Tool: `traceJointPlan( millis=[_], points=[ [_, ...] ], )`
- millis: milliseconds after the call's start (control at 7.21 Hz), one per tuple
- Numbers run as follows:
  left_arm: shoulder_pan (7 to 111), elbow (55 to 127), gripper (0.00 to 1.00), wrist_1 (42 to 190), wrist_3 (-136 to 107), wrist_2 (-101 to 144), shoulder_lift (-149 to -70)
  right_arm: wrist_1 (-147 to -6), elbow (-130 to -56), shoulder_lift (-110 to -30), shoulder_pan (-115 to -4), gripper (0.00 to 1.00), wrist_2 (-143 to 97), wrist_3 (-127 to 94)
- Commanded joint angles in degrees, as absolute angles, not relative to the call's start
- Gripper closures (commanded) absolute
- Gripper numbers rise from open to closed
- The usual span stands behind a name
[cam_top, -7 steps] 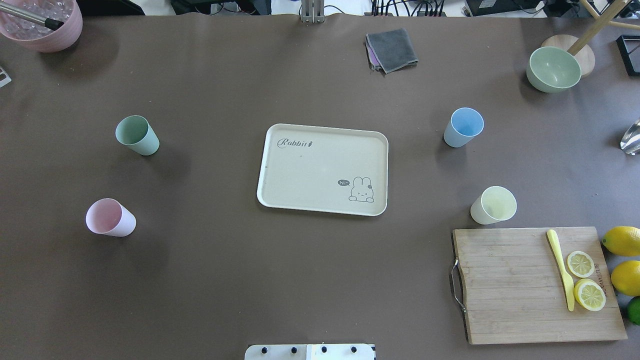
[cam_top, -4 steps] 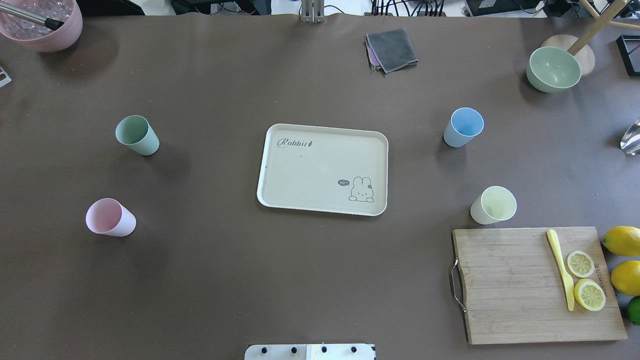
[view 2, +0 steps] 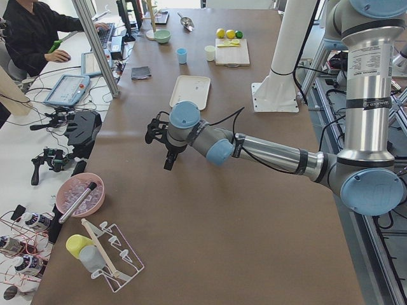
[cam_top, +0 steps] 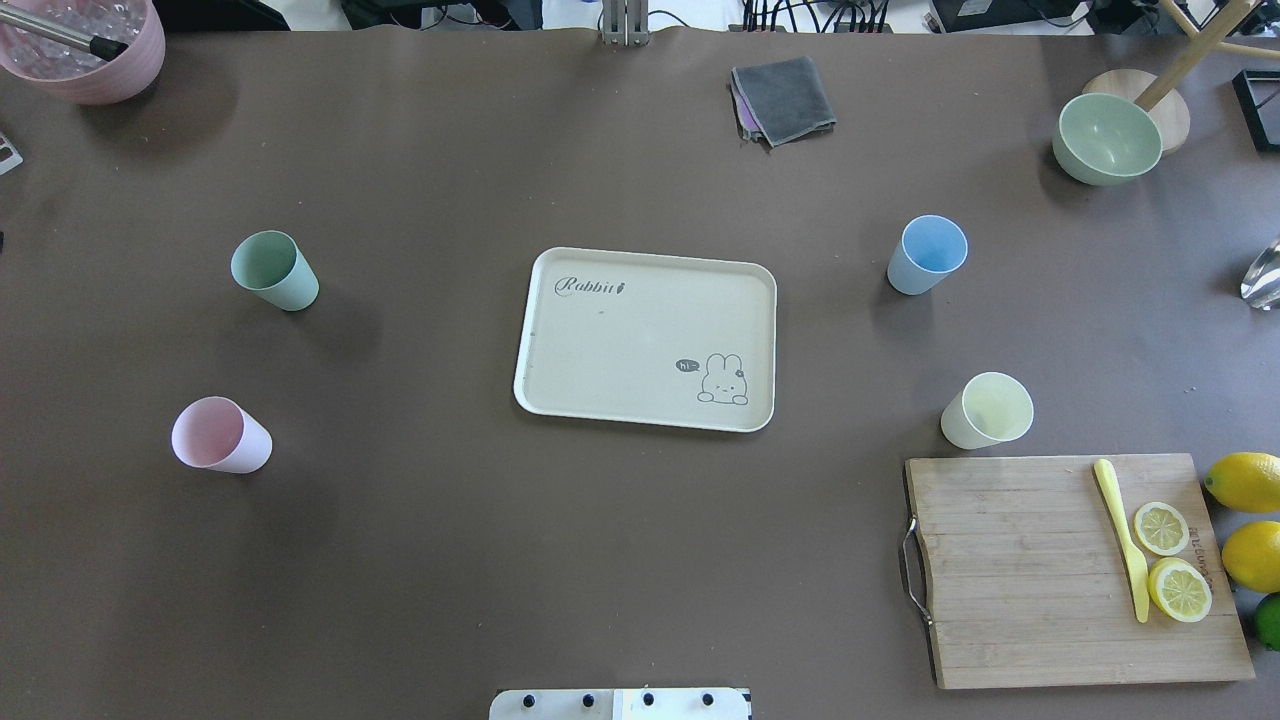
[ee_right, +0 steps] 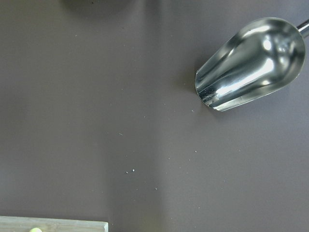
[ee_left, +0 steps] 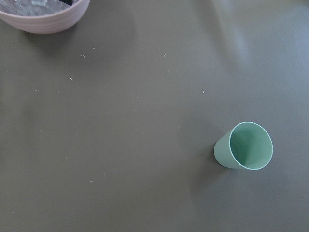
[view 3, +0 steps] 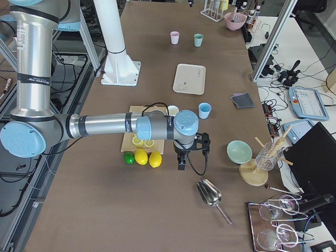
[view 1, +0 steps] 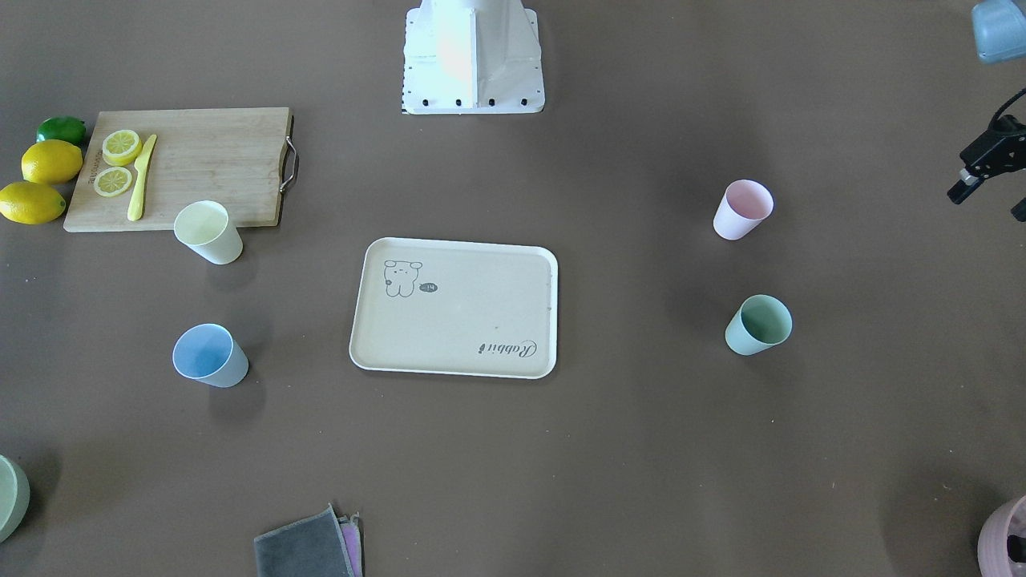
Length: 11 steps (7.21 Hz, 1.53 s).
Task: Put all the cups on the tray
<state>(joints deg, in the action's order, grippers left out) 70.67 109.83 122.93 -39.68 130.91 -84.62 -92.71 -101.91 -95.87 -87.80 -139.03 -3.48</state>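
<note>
Cups, four in all, stand upright on the table [cam_top: 640, 560] around the tray [cam_top: 640, 340], and none is on it, so the task appears to be at its very start. The tray lies at the centre of the table with its printed face bare. On the robot's left side are the mint green cup [cam_top: 273, 270], farther from the base, and the pink cup [cam_top: 219, 435], nearer to it; both are well apart from the tray. On the right side are the blue cup [cam_top: 927, 255] and the yellow cup [cam_top: 987, 410], the latter just beside the far edge of the wooden cutting board [cam_top: 1060, 570] without clearly touching it. The left gripper [view 1: 987, 202] hangs above the table's left end, outside the ring of cups, its fingers apparently parted and holding nothing; its wrist camera looks down on the mint green cup, though which cup will be the first one approached cannot be told. The right gripper [view 3: 192, 157] hangs beyond the lemons [view 3: 148, 157] at the table's right end, over bare table near a metal scoop [ee_right: 251, 63]; its fingers are parted. All four transfers are left to do.
</note>
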Motion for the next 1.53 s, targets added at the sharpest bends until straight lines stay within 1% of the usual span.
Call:
traceJointPlan(
  millis=[0,139,277,416,694,971,1387],
  points=[
    [57.5,113.7,0.02,123.5,-53.3,120.5,-84.6,-92.7,-101.8,-95.4,-87.8,0.00,-139.0,-3.8],
    [51.8,114.0,0.02,123.7,-57.1,116.5,-84.6,-92.6,-102.4,-95.9,-87.8,0.00,-139.2,-3.7],
    [48.1,114.2,0.02,123.7,-57.5,115.3,-84.5,-88.5,-101.5,-96.4,-87.8,0.00,-138.9,-3.7],
    [45.8,114.2,0.02,123.7,-57.9,115.2,-84.3,-85.0,-100.8,-97.3,-87.8,0.00,-139.0,-4.0],
    [42.9,114.2,0.02,126.5,-57.7,114.1,-80.9,-84.7,-101.3,-96.5,-87.8,0.00,-139.6,-6.6],
    [42.7,113.7,0.02,130.0,-57.0,114.0,-77.4,-84.3,-106.5,-96.2,-84.9,0.00,-141.3,-16.4],
    [39.7,111.6,0.02,130.0,-57.4,110.4,-78.8,-84.2,-111.4,-94.5,-77.7,0.00,-141.1,-29.2]
  ],
)
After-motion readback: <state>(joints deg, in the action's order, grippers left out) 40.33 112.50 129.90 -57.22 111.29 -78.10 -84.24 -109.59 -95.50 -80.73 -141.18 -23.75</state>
